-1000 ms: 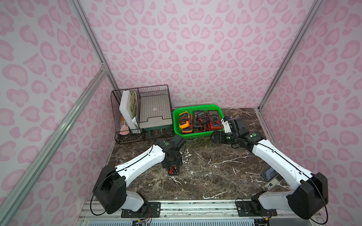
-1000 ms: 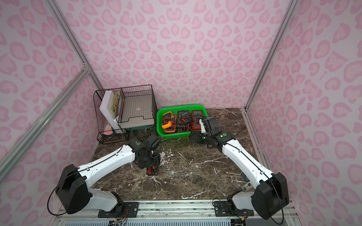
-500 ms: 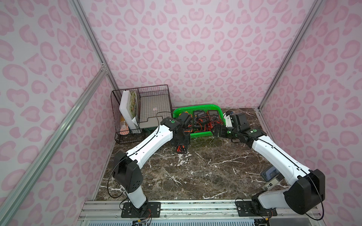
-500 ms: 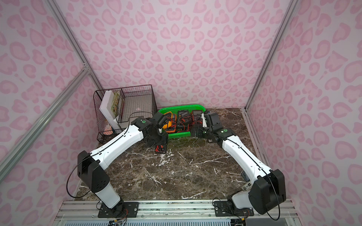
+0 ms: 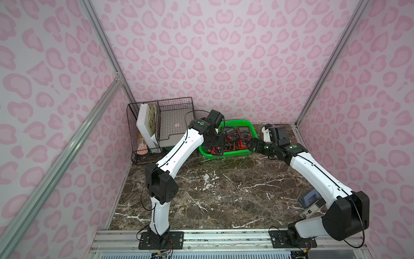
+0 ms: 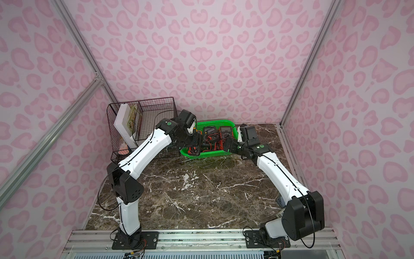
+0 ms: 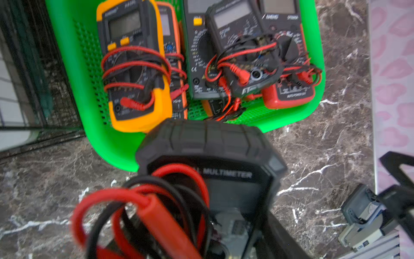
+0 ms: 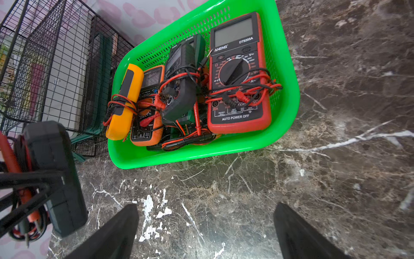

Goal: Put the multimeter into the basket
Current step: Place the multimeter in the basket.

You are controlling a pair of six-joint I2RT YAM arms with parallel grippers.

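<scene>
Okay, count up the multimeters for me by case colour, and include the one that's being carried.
Yellow meter: 1
Orange meter: 1
Red meter: 1
Dark meters in the basket: 2
Held black meter: 1
Total: 6 in view; any buried underneath cannot be counted.

Noted on inspection: the white-and-black left arm (image 5: 179, 148) rises from its base, elbow sharply bent, forearm reaching toward the far wall, wrist pitched downward. Its left claw (image 5: 215, 146) is clamped on a black rectangular multimeter (image 7: 208, 145) wound with red and black leads. The right arm (image 5: 313, 170) stretches forward and low. The right claw (image 8: 206, 233) stands wide apart, gripping nothing.
</scene>
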